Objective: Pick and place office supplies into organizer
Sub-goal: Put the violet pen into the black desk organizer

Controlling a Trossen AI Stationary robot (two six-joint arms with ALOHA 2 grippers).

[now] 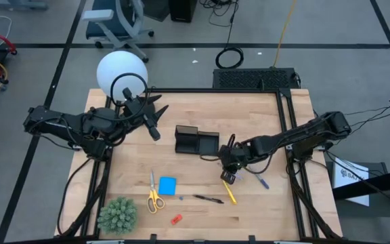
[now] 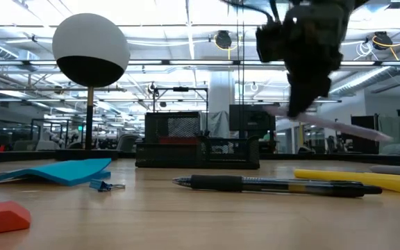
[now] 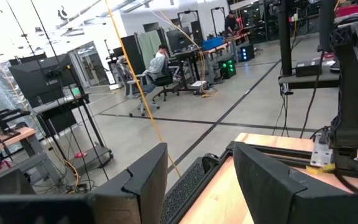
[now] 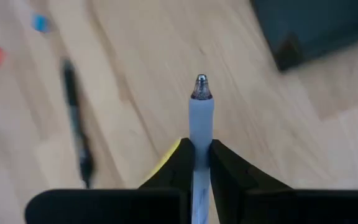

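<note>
- The right gripper (image 4: 201, 163) is at lower centre of its wrist view, closed on a bluish pen (image 4: 200, 118).
- The left gripper (image 1: 156, 120) is left of centre in the high view, fingers apart, holding nothing.

Both arms are dark, nearly black all over — chunky jointed segments with rounded housings at each joint. Thin black cables loop along the outside of the left arm (image 1: 80, 125) and the right arm (image 1: 303, 132), bowing out near the wrists. The left tool (image 3: 194, 180) ends in two broad, flat, matte black fingers (image 3: 145, 183) with angular, stepped inner edges. The right tool (image 4: 197, 165) has the same dark fingers (image 4: 229, 171), narrowing to blunt tips — plain, with no markings I can make out. From surface level the right wrist reads as a boxy black block.
</note>
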